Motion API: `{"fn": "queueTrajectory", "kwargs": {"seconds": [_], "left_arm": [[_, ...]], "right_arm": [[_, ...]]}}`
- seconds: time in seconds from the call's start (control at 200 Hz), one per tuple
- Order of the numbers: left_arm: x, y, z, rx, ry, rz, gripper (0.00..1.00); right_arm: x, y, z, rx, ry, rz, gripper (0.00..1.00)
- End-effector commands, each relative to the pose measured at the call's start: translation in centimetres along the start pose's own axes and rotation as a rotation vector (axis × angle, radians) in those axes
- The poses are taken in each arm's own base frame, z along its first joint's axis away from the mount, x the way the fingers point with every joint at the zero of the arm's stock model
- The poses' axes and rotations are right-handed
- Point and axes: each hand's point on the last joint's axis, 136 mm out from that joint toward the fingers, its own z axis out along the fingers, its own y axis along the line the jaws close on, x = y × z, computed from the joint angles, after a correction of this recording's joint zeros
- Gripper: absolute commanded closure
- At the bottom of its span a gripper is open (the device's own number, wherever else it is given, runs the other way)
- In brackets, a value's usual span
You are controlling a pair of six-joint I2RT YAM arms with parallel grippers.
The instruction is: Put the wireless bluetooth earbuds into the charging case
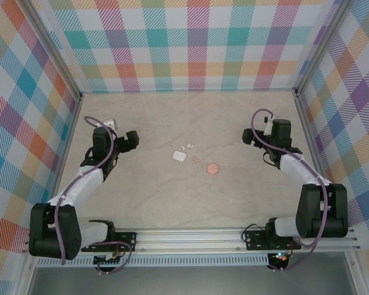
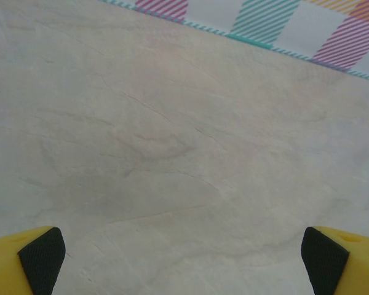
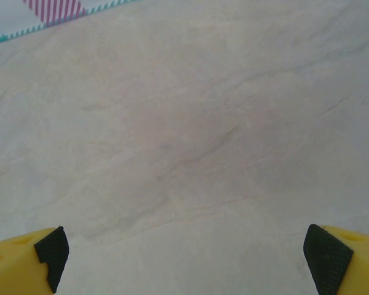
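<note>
TWO ARMS, ONE SMALL JOB: Your left gripper [image 1: 133,140] and right gripper [image 1: 248,135] face each other across the pale marbled table [image 1: 172,203]. Each has its jaws spread wide with nothing between them. From the wrist cameras, the left arm's black pads [image 2: 42,258] and the right arm's pads [image 3: 325,261] sit at opposite corners of the picture over bare tabletop. That fits a wide, empty spread. The stance reads as a ready posture. Both tools stand well apart from the parts and the middle is unobstructed, so you can send in either arm for the first pick.

The charging case [image 1: 178,156] lies near the table's centre, between the two grippers and somewhat closer to the left one. The wireless bluetooth earbuds [image 1: 181,148] lie loose just beyond it, toward the far wall. One is just beside the case's far edge and the other is a shade to its right. Neither sits in the case, so by your count the task looks not yet begun. A tiny pinkish bit [image 1: 195,160] rests just right of the case. A flat salmon-pink disc [image 1: 213,168] lies farther right and nearer the arm bases.

The case's long axis appears to run roughly left to right across the table. From above it is too small for you to tell whether the lid is up or which way the hinge faces. The earbuds' stems are likewise too small to read for direction.
</note>
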Motion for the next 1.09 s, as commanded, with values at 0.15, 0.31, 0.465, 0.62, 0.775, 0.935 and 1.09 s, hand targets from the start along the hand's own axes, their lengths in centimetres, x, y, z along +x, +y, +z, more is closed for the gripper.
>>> {"fn": "queueTrajectory", "kwargs": {"seconds": [0.15,0.31,0.465,0.62,0.775,0.935,1.09], "left_arm": [[5.2,-3.9,-2.9,0.149,0.334,-0.126,0.0],[6.9,-5.6,-3.1,0.206,0.413,-0.15,0.0],[7.8,-6.4,-2.7,0.231,0.453,-0.164,0.0],[8.5,-6.0,-2.3,0.203,0.48,-0.162,0.0],[9.0,-5.5,-2.2,0.177,0.496,-0.156,0.0],[9.0,-5.3,-2.3,0.166,0.502,-0.151,0.0],[9.2,-5.2,-2.4,0.157,0.51,-0.141,0.0]], "right_arm": [[4.3,8.9,-2.2,-0.318,0.248,-0.081,0.0],[6.0,13.6,-2.0,-0.413,0.319,-0.193,0.0],[8.0,17.3,-0.9,-0.453,0.4,-0.3,0.01],[9.9,20.3,0.5,-0.478,0.47,-0.4,0.14],[11.4,22.5,2.1,-0.491,0.521,-0.486,0.29],[13.0,24.2,3.7,-0.497,0.571,-0.559,0.36],[13.9,25.1,5.0,-0.495,0.593,-0.614,0.33]]}}
